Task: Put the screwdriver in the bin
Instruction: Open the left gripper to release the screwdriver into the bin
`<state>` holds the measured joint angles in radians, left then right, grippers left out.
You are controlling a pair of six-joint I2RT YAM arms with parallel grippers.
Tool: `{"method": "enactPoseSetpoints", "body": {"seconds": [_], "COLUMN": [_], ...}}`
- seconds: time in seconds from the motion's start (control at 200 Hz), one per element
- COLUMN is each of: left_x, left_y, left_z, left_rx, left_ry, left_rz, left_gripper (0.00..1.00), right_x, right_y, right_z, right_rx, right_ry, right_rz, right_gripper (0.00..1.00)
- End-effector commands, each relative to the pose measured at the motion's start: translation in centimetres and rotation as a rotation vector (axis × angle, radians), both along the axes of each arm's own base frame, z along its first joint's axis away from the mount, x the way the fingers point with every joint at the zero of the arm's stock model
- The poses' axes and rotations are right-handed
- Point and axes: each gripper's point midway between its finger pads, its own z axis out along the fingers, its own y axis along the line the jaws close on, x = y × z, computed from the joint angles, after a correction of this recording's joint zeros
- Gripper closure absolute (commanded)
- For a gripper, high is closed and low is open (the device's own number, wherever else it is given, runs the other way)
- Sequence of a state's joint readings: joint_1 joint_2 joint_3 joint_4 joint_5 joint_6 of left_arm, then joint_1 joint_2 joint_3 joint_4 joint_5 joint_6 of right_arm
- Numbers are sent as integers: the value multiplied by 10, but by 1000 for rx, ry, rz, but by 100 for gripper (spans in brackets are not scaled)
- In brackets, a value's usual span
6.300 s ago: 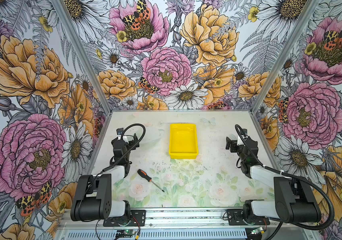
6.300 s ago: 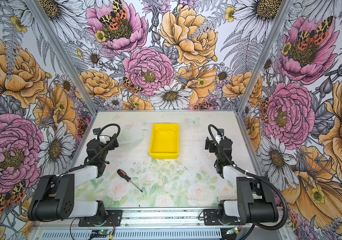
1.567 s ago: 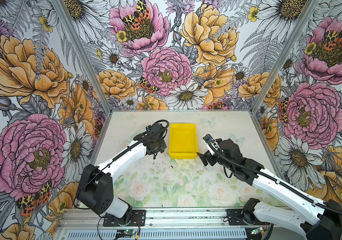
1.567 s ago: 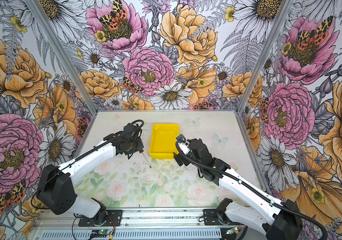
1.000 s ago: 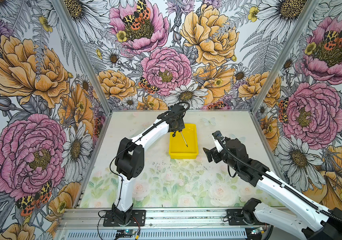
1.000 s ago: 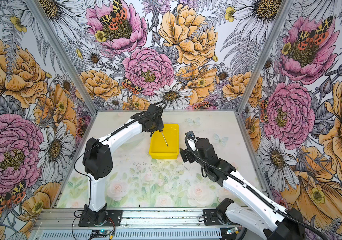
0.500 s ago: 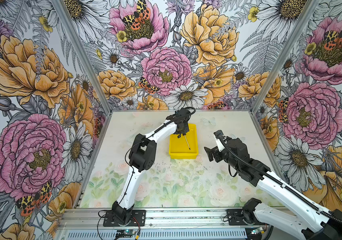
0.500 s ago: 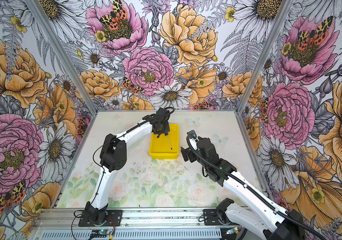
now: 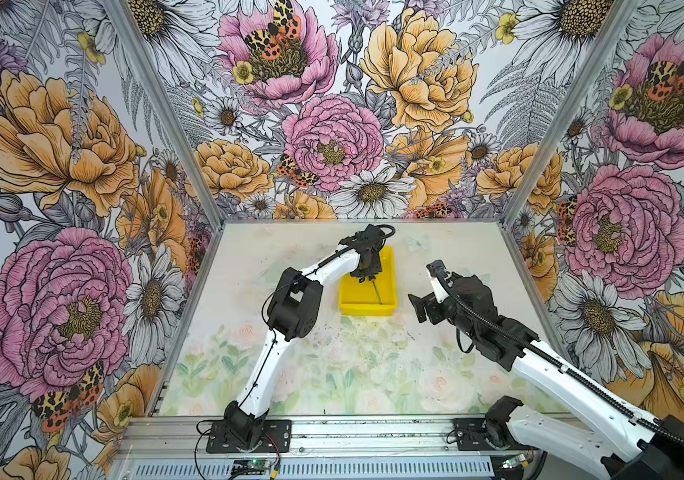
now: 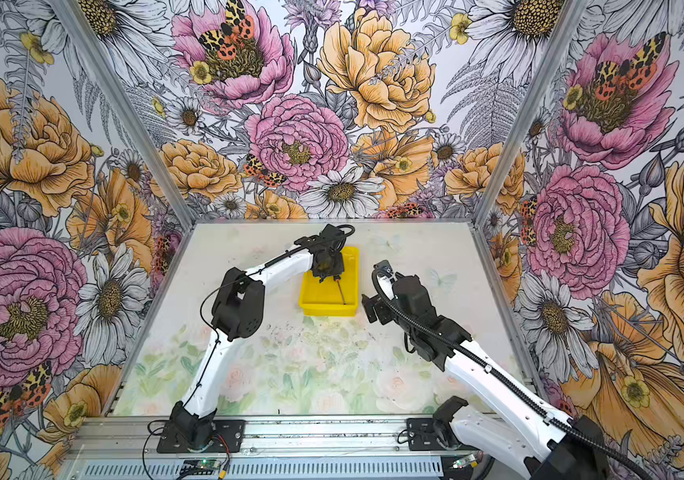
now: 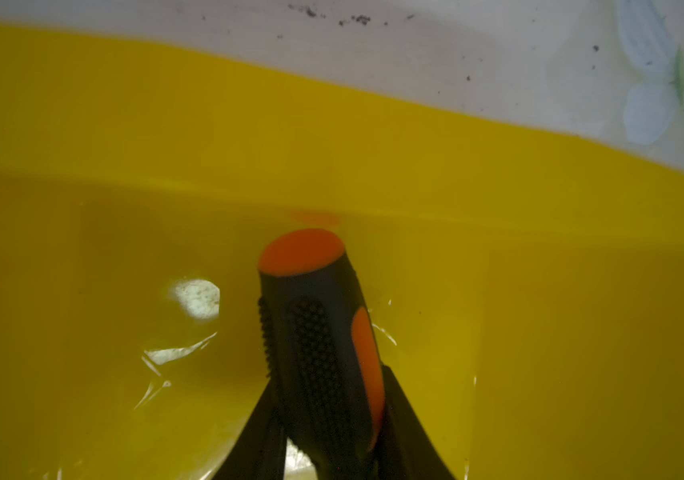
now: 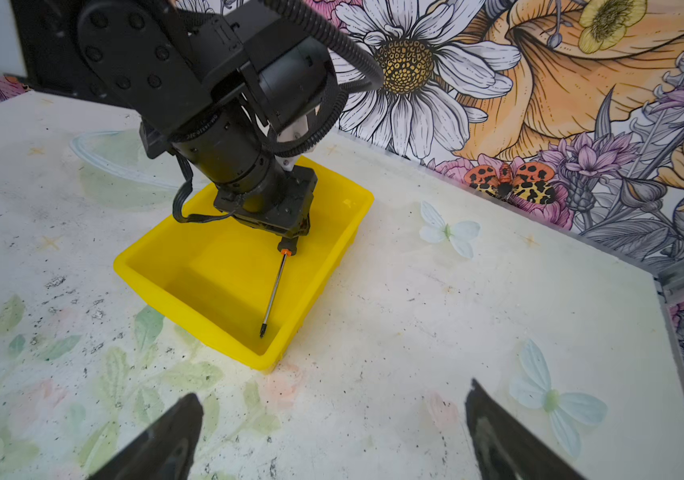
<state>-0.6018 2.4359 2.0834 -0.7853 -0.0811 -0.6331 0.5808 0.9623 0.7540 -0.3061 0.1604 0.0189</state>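
The left pincer (image 9: 367, 273) pinches the screwdriver (image 11: 315, 332) by its black-and-orange handle above the far half of the bin (image 9: 356, 311). The thin shaft slants down inside the bin, with its tip by the near right corner. The right pincer (image 12: 334, 395) is spread and empty over the desk (image 9: 332, 365), near the bin's right side but apart from it.

top views: high, frontal | wrists: left close, right oblique | shared: bin (image 12: 215, 270)

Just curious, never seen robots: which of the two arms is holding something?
The left arm: left fingers grip the screwdriver inside the yellow bin; right fingers hang spread and empty above the table.
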Motion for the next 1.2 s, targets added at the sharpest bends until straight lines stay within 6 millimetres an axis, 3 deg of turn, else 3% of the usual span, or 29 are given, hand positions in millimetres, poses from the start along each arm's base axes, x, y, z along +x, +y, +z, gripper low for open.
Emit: {"method": "enactPoseSetpoints", "body": {"seconds": [0.0, 0.275, 0.46, 0.686, 1.016, 1.191], "left_x": [4, 3, 3, 2, -27, -56], "left_y": [-4, -3, -3, -2, 7, 40], "left_z": [1, -6, 7, 42, 116, 145], "left_rx": [-33, -37, -44, -57, -32, 94], "left_ry": [2, 20, 4, -53, -178, -246], "left_rz": [17, 25, 23, 24, 4, -39], "left_gripper": [100, 86, 68, 39, 23, 18], "right_x": [-1, 0, 0, -2, -11, -11], "right_y": [-3, -3, -4, -7, -10, -13], "right_z": [-3, -3, -1, 4, 5, 1], "right_rx": [12, 9, 11, 17, 61, 81], "right_ry": [8, 7, 1, -16, -21, -11], "right_rz": [-10, -10, -13, -19, -17, -49], "right_gripper": [1, 1, 1, 1, 1, 0]}}
